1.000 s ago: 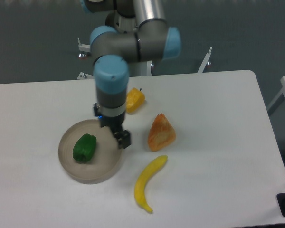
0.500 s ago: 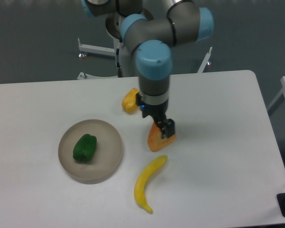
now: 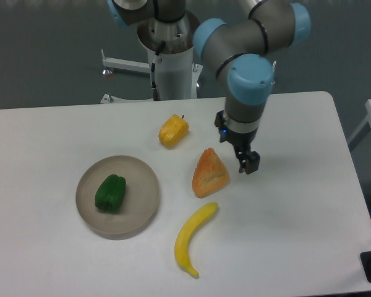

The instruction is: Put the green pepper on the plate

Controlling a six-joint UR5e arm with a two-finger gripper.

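Gripper [image 3: 249, 164] hung empty toward the table's right edge, jaw state unclear; green pepper [image 3: 110, 193] lay on the plate [image 3: 145, 185].

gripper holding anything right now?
No, the gripper hangs bare above the table, right of the orange wedge, while the green pepper lies on the plate.

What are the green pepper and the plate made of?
The green pepper looks like plastic toy food: glossy, smooth, with light glinting off its lobes. The plate looks like matte beige-grey plastic, perhaps ceramic; its dull, even surface doesn't settle which.
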